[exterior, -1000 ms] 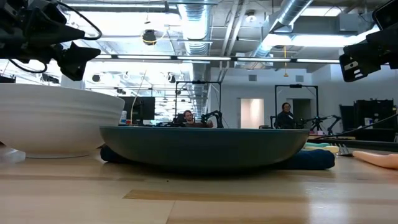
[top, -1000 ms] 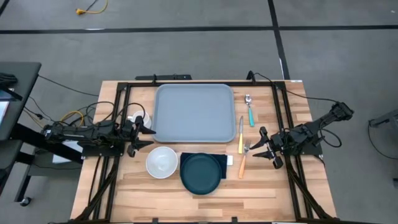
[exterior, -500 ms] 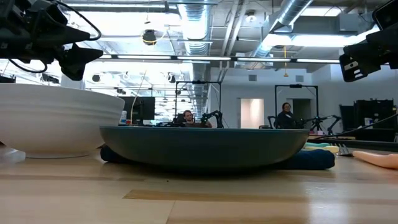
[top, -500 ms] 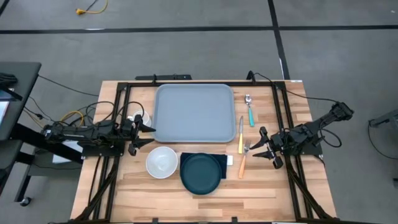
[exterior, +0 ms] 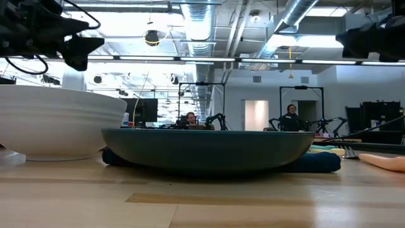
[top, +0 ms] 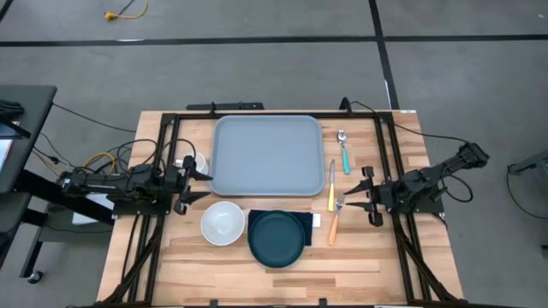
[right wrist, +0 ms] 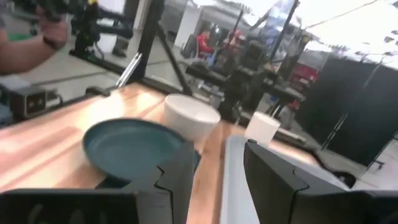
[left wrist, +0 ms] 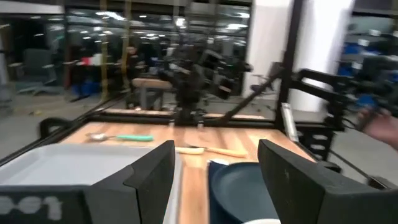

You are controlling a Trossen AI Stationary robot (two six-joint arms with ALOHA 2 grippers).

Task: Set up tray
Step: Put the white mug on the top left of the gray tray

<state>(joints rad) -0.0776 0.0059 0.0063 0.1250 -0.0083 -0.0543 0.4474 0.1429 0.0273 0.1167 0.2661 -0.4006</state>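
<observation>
The light grey-blue tray (top: 267, 156) lies flat at the table's far middle. Near of it sit a white bowl (top: 223, 222) and a dark teal plate (top: 277, 237), which rests on a navy napkin (top: 307, 224). A teal-handled spoon (top: 344, 151), a yellow-handled knife (top: 331, 184) and an orange-handled fork (top: 335, 221) lie right of the tray. A white cup (top: 190, 162) stands left of the tray. My left gripper (top: 199, 185) hovers open beside the tray's left edge. My right gripper (top: 360, 195) hovers open just right of the fork, holding nothing.
Black frame rails (top: 163, 162) run along both sides of the table beside the arms. A person's arm (right wrist: 18, 50) shows beyond the table in the right wrist view, and people sit far off in the room (exterior: 291, 117). Bare wood lies along the near edge (top: 274, 282).
My right gripper has risen a little and shifted slightly toward the far edge, staying open. The tableware has stayed where it was.
</observation>
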